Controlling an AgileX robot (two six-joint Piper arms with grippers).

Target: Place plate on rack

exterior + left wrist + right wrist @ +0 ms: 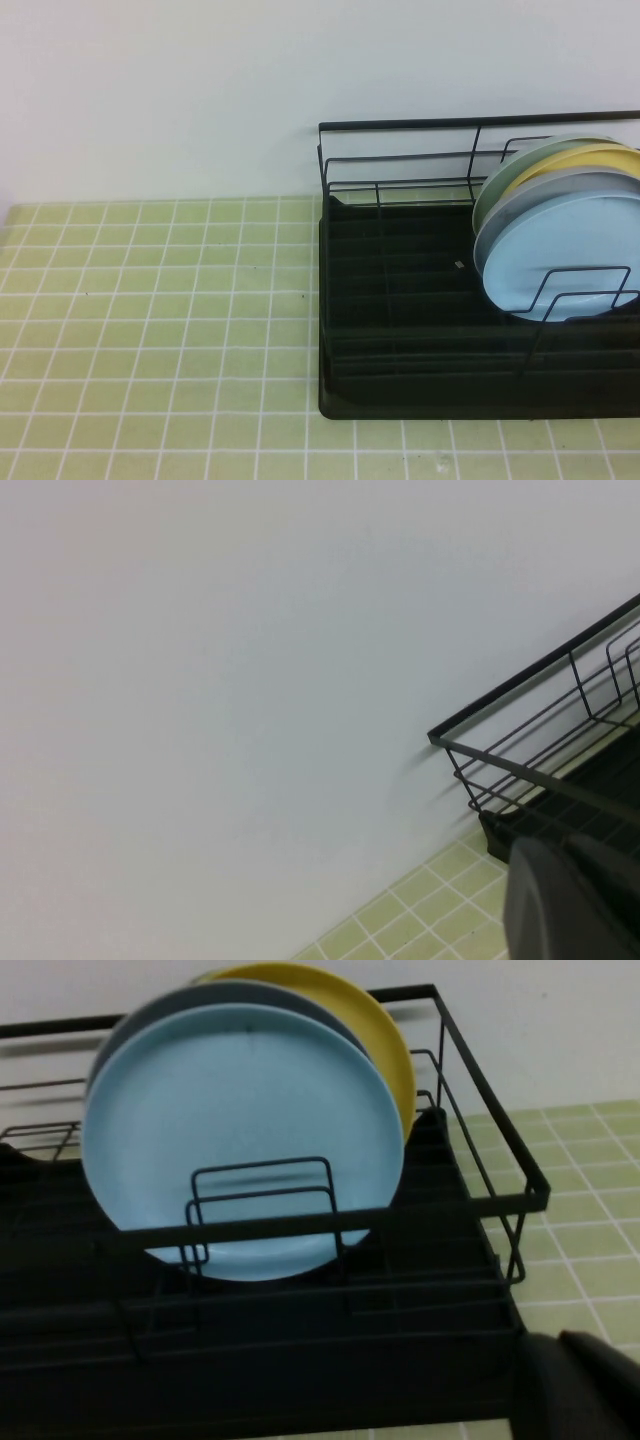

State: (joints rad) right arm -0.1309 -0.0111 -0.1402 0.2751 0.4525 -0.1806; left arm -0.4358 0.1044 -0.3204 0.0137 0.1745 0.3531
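The blue plate (560,255) already stands upright in the rack (400,124), so placing looks done. Left gripper (575,895), outside the rack's corner, and right gripper (585,1380), facing the plate, are clenched empty. Next move: park both arms.

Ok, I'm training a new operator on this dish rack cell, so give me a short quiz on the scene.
1. True or false: the light blue plate stands on edge in the black dish rack.
2. Which plate stands right behind it? A yellow; B grey-blue; C red.
3. Short answer: what do the left end effector and right end effector hold?
Key: 1 true. 2 B. 3 Nothing; both are shut, out of the high view, each showing only at its own wrist view's edge, facing the rack.
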